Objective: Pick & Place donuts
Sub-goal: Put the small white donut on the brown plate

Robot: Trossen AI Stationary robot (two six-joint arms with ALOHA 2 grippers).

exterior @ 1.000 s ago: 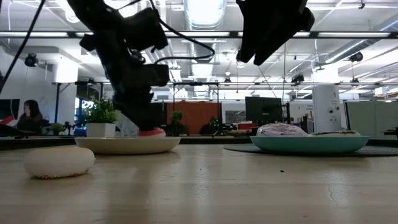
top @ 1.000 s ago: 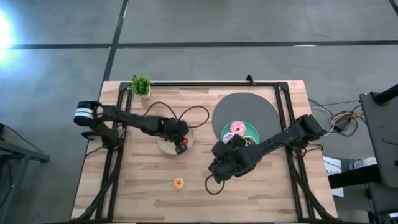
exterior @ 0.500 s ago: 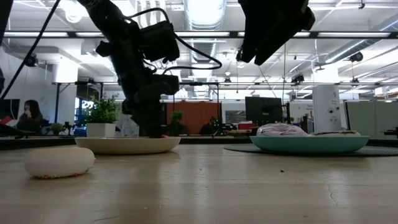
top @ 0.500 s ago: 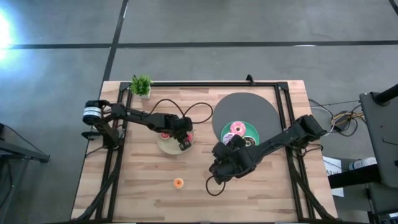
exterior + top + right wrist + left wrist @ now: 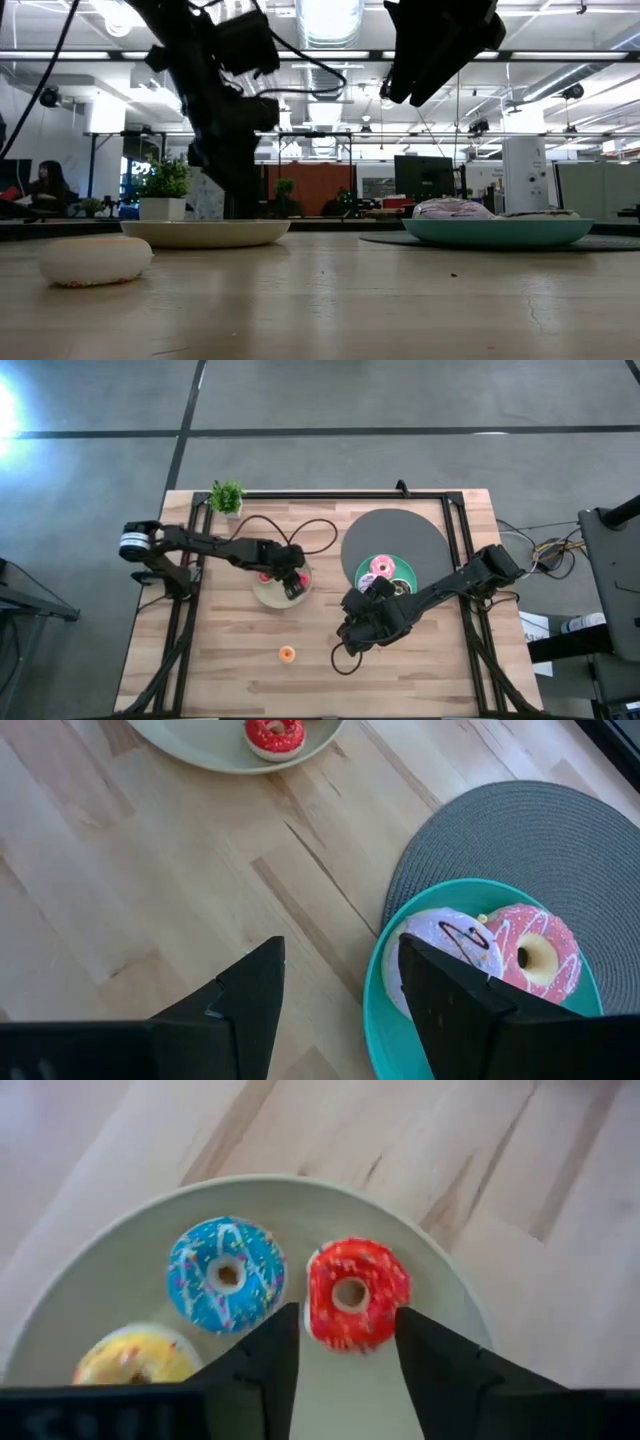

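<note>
A cream plate (image 5: pixel 330 1205) holds a red mini donut (image 5: pixel 356 1292), a blue one (image 5: pixel 226 1274) and a yellow one (image 5: pixel 135 1358), all lying flat. My left gripper (image 5: pixel 347 1340) hovers open just above the plate (image 5: pixel 268 598). Its fingers stand on either side of the red donut's near edge, and I see no touch. An orange mini donut (image 5: pixel 287 654) lies on the bare table near the front. My right gripper (image 5: pixel 352 628) hangs open over the table's middle with nothing between its fingers (image 5: pixel 340 980).
A teal plate (image 5: pixel 385 1020) on a round grey mat (image 5: pixel 395 530) holds a white-lilac donut (image 5: pixel 450 955), a pink one (image 5: pixel 535 955) and a chocolate one (image 5: pixel 400 585). A small potted plant (image 5: pixel 227 497) stands at the far left. A black cable (image 5: pixel 315 540) loops by the cream plate.
The red donut was at my left gripper's fingertips over the plate's near right rim. It now lies flat in the plate, let go. The left gripper has drifted slightly toward the far edge and risen a little.
</note>
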